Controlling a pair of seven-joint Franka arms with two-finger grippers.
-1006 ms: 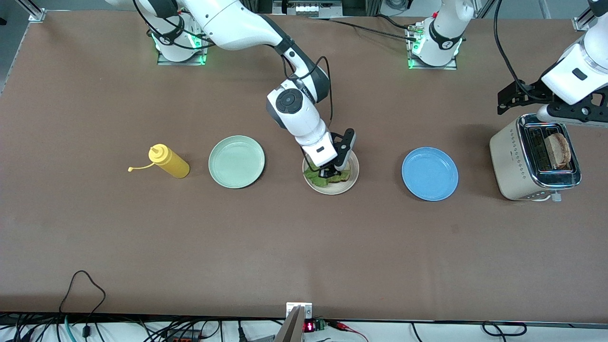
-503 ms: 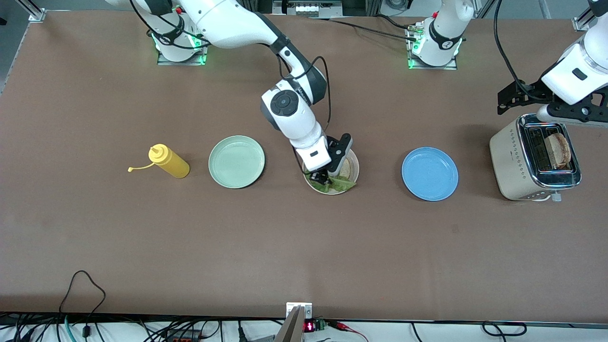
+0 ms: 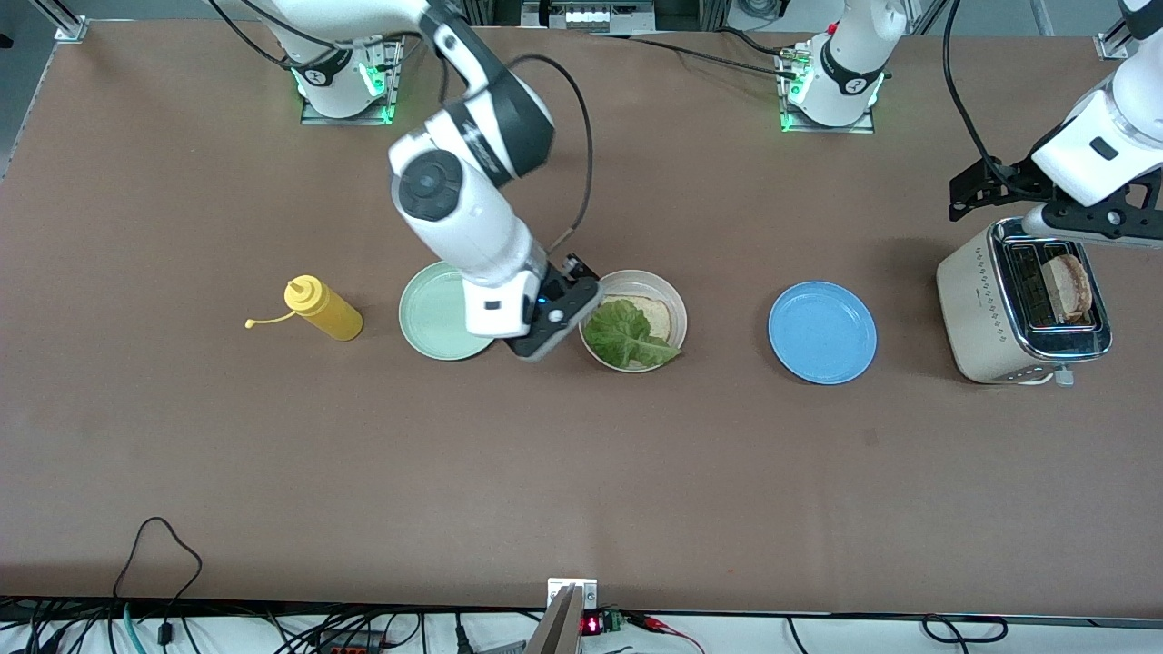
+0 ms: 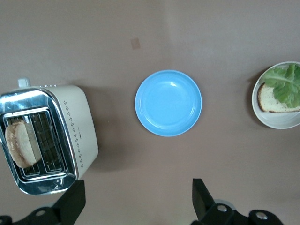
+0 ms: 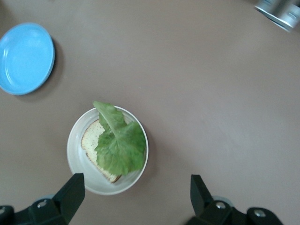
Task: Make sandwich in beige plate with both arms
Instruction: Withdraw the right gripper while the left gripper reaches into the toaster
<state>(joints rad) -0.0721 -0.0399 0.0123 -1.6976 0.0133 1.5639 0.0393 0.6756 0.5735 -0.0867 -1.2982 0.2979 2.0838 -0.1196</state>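
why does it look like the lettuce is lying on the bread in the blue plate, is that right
Not quite: the lettuce lies on the bread in the beige plate. The blue plate holds nothing, as the right wrist view shows.

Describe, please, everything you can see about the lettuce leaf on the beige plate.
The lettuce leaf is one crinkly, bright green piece with a paler middle rib. It lies flat on a slice of bread in the beige plate, covering the part of the slice nearer to the front camera. One tip reaches over the plate's rim. Nothing grips it: the right tool hangs open above, and only the bread and plate touch it.
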